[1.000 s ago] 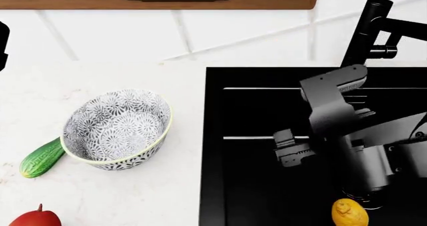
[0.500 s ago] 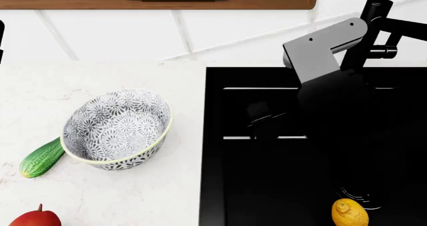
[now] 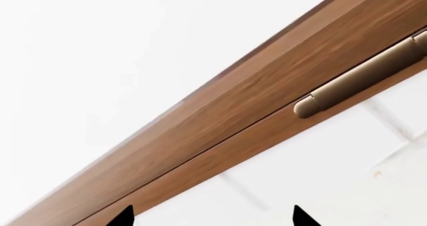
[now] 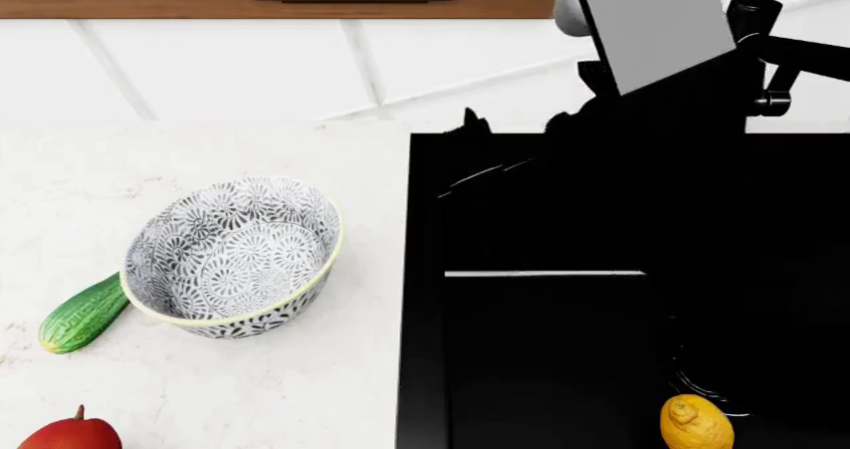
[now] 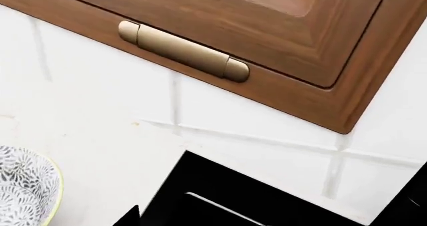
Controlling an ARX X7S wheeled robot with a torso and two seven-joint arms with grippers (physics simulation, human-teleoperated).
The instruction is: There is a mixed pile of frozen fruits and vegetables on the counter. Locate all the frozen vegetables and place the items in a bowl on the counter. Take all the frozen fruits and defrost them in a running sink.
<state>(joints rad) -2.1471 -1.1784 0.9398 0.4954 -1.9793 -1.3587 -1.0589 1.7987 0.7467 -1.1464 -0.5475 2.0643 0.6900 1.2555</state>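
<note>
1. The mango (image 4: 64, 435), cut off at the head view's lower left edge, is seen on the surface (image 4: 266, 389), far left of the right arm raised over the sink (image 4: 558, 369).
2. The lemon (image 4: 696, 422) lies in the basin.
3. Neither claw's state can be told; only dark tips show.

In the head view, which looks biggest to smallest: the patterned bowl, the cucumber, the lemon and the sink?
1. sink, by far the largest.
2. bowl.
3. cucumber, partly hidden behind the bowl.
4. lemon, close to the cucumber's visible part, so that ranking is unsure.
</note>
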